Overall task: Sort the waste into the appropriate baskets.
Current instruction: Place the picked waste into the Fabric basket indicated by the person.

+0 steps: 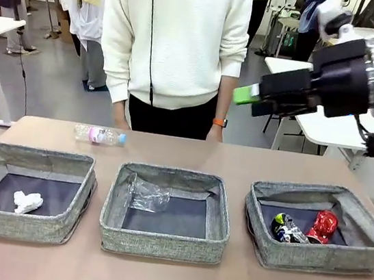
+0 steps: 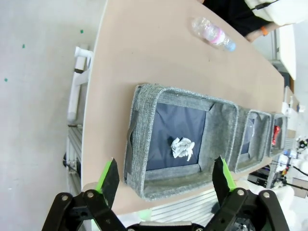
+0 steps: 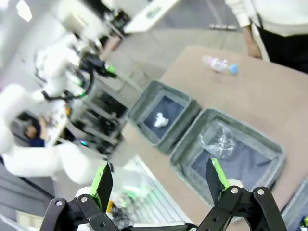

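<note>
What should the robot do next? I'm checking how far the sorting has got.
Probably send the open left gripper down toward the clear bottle, the one item lying on the table outside the baskets; the middle basket already holds crumpled clear plastic, so it likely belongs there.

The front camera sits raised above the near edge of the table (image 1: 185,155) and looks across three baskets at a person standing on the far side. The left wrist camera looks down from above the left basket (image 2: 144,144), close over it, with the white paper wad (image 2: 183,147) inside. The right wrist camera looks down from higher up, and both wrist views share that left basket (image 3: 144,103) and the clear bottle (image 3: 219,65) beyond it.
</note>
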`<act>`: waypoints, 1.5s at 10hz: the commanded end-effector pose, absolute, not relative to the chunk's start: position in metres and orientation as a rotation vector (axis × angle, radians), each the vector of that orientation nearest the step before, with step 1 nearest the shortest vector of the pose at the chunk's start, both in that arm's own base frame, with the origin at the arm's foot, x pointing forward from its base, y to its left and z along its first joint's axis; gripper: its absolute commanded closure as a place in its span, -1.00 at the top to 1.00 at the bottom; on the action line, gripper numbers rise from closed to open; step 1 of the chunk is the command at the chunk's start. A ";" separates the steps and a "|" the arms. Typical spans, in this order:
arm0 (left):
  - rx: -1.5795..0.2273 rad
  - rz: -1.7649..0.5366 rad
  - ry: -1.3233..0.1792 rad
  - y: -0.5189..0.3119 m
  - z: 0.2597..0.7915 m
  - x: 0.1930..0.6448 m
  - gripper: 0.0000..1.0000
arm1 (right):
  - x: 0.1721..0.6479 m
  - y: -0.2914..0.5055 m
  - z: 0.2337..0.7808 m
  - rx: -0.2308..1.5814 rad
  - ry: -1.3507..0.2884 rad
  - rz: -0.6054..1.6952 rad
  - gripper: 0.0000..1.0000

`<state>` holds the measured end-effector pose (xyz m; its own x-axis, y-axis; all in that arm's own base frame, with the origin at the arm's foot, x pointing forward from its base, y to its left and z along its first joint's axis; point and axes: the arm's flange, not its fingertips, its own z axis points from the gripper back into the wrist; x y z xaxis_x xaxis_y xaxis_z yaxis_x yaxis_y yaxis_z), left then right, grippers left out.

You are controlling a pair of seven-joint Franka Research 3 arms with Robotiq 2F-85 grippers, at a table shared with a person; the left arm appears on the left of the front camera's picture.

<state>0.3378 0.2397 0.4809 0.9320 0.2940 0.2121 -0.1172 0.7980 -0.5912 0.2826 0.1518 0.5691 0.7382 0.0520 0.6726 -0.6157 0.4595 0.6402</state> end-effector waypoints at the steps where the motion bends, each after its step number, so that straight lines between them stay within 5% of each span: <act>1: -0.604 0.203 -0.295 0.242 0.482 0.335 1.00 | 0.266 0.101 0.479 1.292 -0.450 0.172 1.00; 2: -0.604 0.203 -0.295 0.242 0.482 0.335 1.00 | 0.283 0.152 0.569 1.021 -0.634 0.447 1.00; 3: -0.604 0.203 -0.295 0.242 0.482 0.335 1.00 | 0.283 0.152 0.569 1.021 -0.634 0.447 1.00; 7: -0.662 0.174 -0.303 0.219 0.487 0.336 1.00 | 0.359 0.101 0.545 1.397 -0.313 0.123 1.00; 11: -0.758 0.094 -0.245 0.170 0.464 0.344 1.00 | 0.337 -0.037 0.488 1.458 0.050 0.019 1.00; 13: -0.801 0.133 -0.221 0.169 0.459 0.347 1.00 | 0.283 -0.102 0.462 1.617 -0.137 0.036 1.00; 15: -0.911 0.115 -0.152 0.157 0.458 0.345 1.00 | 0.265 -0.111 0.433 1.510 -0.433 -0.104 1.00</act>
<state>0.3442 0.1584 0.4550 0.9801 0.1662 0.1087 -0.0290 0.6609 -0.7499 0.2675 -0.1332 0.4538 0.9711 -0.1929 0.1408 -0.1477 -0.0216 0.9888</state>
